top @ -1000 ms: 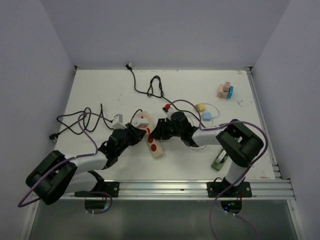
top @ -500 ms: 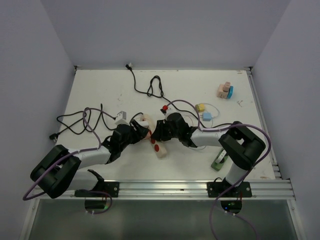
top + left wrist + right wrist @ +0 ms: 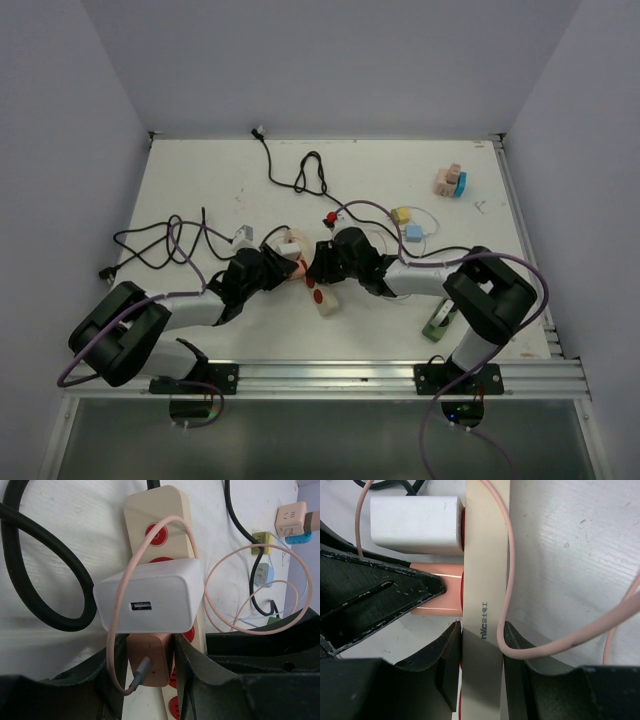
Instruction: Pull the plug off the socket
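A cream power strip (image 3: 320, 292) with red sockets lies on its side at the table's middle; it also shows in the left wrist view (image 3: 162, 527) and the right wrist view (image 3: 485, 580). A white USB charger (image 3: 150, 604) and a pink plug (image 3: 149, 665) with a pink cable sit plugged into it. My left gripper (image 3: 148, 672) is shut on the pink plug, one finger on each side. My right gripper (image 3: 482, 652) is shut on the strip's body just below the pink plug (image 3: 437, 596). In the top view both grippers (image 3: 282, 266) (image 3: 322, 268) meet at the strip.
Black cables (image 3: 160, 240) loop at the left and back (image 3: 310, 178). Small yellow (image 3: 402, 215) and blue (image 3: 414, 232) adapters and a pink-and-blue block (image 3: 450, 181) lie at the right. A green object (image 3: 437, 322) stands by the right arm's base.
Both arms have shifted slightly along the table with the strip, which now points more to the lower right. The grips have stayed the same.
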`<move>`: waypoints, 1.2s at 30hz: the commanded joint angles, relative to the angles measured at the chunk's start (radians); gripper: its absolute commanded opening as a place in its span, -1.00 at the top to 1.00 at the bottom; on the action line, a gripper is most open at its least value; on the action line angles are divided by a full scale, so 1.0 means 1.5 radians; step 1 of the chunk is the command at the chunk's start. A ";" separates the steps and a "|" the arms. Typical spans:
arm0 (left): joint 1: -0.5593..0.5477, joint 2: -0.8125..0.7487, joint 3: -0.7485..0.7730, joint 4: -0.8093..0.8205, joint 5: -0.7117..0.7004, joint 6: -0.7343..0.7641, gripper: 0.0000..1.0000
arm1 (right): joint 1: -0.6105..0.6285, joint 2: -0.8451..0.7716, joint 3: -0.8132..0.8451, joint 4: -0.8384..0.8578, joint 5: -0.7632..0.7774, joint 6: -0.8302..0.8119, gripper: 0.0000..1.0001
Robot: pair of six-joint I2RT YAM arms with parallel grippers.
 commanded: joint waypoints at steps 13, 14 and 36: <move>-0.003 -0.095 -0.012 -0.031 0.062 -0.046 1.00 | -0.017 -0.043 -0.004 -0.108 0.312 -0.048 1.00; -0.002 -0.102 -0.017 -0.037 0.061 -0.046 1.00 | -0.021 -0.041 -0.001 -0.112 0.323 -0.049 1.00; 0.047 -0.131 -0.033 -0.015 0.154 -0.027 0.36 | -0.066 -0.037 0.000 -0.083 0.174 -0.076 1.00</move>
